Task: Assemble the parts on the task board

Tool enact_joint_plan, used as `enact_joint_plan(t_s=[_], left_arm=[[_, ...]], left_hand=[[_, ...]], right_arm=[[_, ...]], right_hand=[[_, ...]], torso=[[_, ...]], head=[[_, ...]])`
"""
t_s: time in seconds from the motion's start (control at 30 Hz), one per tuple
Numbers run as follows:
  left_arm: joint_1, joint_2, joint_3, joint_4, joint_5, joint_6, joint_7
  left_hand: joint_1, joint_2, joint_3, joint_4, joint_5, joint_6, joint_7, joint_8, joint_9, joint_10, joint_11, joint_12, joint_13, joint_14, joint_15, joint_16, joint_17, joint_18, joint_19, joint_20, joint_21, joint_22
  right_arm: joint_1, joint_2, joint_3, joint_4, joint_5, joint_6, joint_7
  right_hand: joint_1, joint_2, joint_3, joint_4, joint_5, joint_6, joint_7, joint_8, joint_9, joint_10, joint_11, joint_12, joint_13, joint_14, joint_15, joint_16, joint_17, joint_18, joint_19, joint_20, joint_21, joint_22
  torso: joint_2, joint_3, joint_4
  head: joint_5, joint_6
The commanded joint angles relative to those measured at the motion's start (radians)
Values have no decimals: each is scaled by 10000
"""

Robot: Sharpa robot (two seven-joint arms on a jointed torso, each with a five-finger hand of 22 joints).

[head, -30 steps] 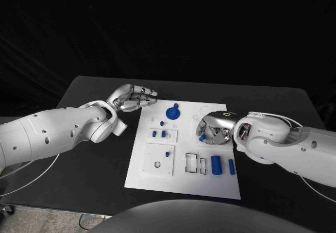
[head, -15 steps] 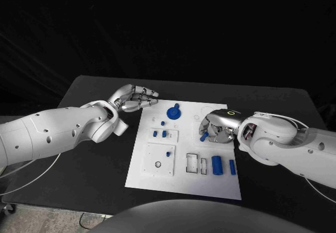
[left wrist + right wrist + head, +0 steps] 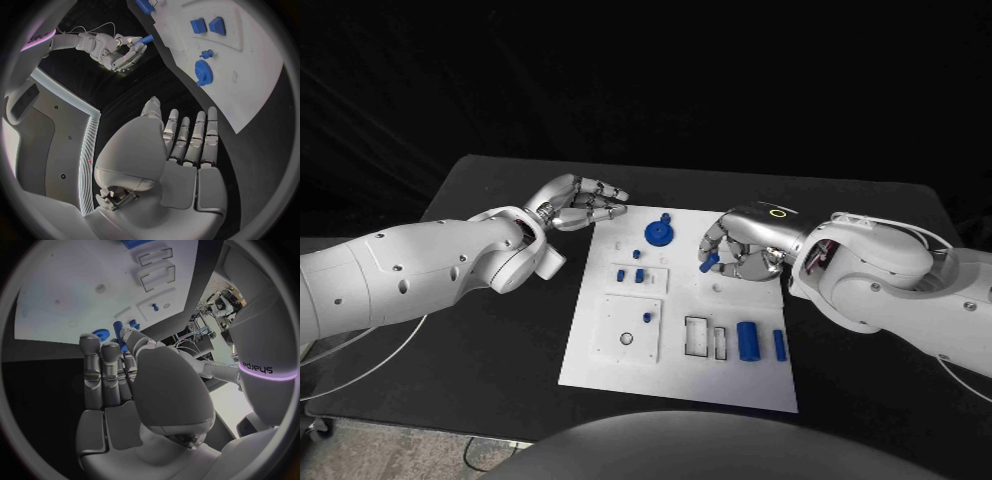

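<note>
The white task board [image 3: 678,375] lies in the middle of the black table. My right hand [image 3: 744,250] hovers over its far right part and pinches a small blue peg [image 3: 710,260] in its fingertips. The left wrist view shows that hand [image 3: 115,50] with the peg [image 3: 145,39], and the right wrist view has the peg [image 3: 117,329] at my fingers' ends. My left hand [image 3: 581,203] hangs just off the board's far left corner, holding nothing, fingers side by side [image 3: 187,135]. A blue gear [image 3: 656,234] stands on the board near both hands.
On the board lie two small blue blocks [image 3: 629,275], a short peg [image 3: 646,317] in a raised square plate, and two blue cylinders [image 3: 746,340] beside rectangular slots [image 3: 694,336]. Bare black table [image 3: 488,350] surrounds the board.
My right hand has lifted from the board's middle right and moved toward the far side, taking the blue peg with it. The left hand has hardly moved.
</note>
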Motion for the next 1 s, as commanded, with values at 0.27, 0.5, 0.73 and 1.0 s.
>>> enact_joint_plan(t_s=[0.27,0.5,0.73,1.0], left_arm=[[-10,84,6,-39,52,173,30],[-20,112,6,-44,52,154,31],[-23,150,6,-54,58,154,14],[-23,206,7,-77,84,185,-13]], left_hand=[[74,128,-80,-4,40,35,56,68,-23,84,77,98,13,105,4,89,-16,-108,71,26,68,-32],[76,146,-86,-3,42,37,58,68,-26,101,83,109,15,108,6,94,-16,-110,73,26,70,-37],[79,166,-91,-2,44,39,60,68,-28,116,91,120,17,111,7,99,-15,-112,77,26,73,-42],[94,220,-106,-4,50,71,84,83,-28,155,103,149,20,119,7,115,-15,-116,88,23,83,-54]], right_arm=[[50,620,-4,267,-34,786,173],[-10,1461,-4,22,-302,1128,123],[-191,2377,-4,-497,-981,1672,79],[-375,3171,-5,-779,-1712,2060,89]], right_hand=[[-317,37,55,183,-189,211,-56,-150,-53,1146,-808,-495,-205,121,-34,-394,-324,-24,137,-32,-22,540],[-313,33,75,165,-163,255,-65,-183,-76,1248,-821,-555,-241,160,-50,-425,-339,-26,166,-44,-26,536],[-299,-3,97,114,-140,343,-73,-217,-105,1354,-832,-657,-295,69,-63,-704,-594,-1,124,-61,-237,485],[-261,-36,140,42,-136,388,-65,-293,-160,1447,-830,-787,-360,15,-59,-906,-751,9,92,-74,-368,459]], torso=[[-11,6,10],[9,5,9],[17,-3,4],[21,4,4]], head=[[108,2],[100,2],[153,2],[220,2]])
